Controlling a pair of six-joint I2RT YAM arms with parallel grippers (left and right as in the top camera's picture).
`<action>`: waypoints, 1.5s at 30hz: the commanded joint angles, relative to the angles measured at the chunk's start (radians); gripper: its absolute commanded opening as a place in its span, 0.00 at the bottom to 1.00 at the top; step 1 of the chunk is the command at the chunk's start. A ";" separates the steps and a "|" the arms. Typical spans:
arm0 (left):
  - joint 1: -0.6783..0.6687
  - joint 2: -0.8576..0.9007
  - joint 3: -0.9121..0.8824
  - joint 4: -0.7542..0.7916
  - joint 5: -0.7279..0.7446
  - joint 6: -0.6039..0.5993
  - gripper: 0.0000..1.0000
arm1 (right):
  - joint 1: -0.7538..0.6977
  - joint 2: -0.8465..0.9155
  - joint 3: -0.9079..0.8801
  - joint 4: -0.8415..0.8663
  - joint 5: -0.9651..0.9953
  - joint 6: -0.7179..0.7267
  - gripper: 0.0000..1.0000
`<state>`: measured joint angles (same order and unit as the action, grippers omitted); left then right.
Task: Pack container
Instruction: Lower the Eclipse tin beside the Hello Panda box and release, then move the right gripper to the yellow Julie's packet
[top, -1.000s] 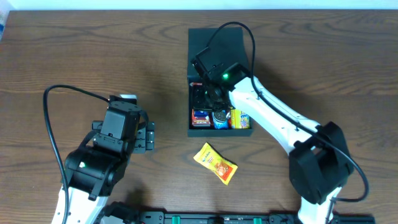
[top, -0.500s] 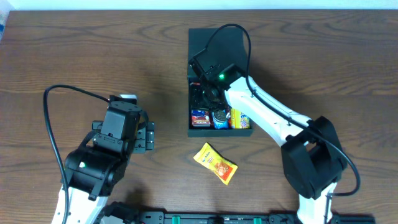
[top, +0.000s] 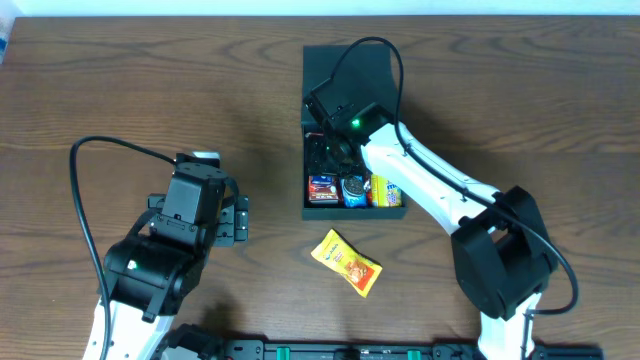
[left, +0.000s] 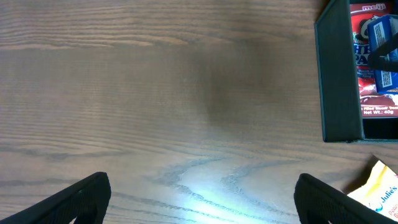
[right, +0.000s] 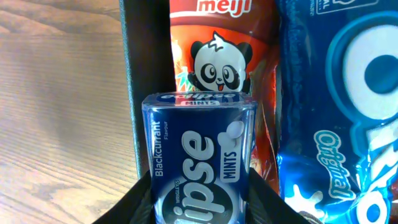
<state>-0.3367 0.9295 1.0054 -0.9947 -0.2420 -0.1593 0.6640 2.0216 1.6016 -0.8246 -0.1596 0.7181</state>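
Reaching down into the container (top: 350, 70), the right end effector (right: 202, 202) is clamped on a blue mints box (right: 199, 143), with a finger (right: 134, 205) pressed to each narrow side. The mints box sits just inside the container's left wall, over a red panda-printed packet (right: 217, 37). Whether the two touch cannot be told. A blue Oreo pack (right: 348, 124) lies next to the packet, on the side away from that wall. The container rests on the wooden surface (top: 150, 80) with its flap lid laid open at the far end, and several small snacks are packed into its near end. A yellow packet (top: 346, 262) lies on the surface just outside the container's near end wall. Well to the left of the container, the left end effector (left: 202, 205) hovers over the surface with its fingers spread wide, holding nothing.
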 joint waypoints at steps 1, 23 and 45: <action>0.004 0.000 0.000 -0.002 0.000 0.006 0.95 | 0.013 0.010 0.005 0.003 0.013 0.007 0.41; 0.004 0.000 0.000 -0.002 0.000 0.006 0.95 | 0.013 0.010 0.005 0.006 0.013 0.010 0.63; 0.004 0.000 -0.001 -0.002 0.000 0.006 0.95 | 0.099 -0.436 0.007 -0.395 0.024 -0.624 0.99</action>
<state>-0.3363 0.9295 1.0054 -0.9947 -0.2420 -0.1593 0.7238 1.5749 1.6165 -1.1973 -0.1379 0.1745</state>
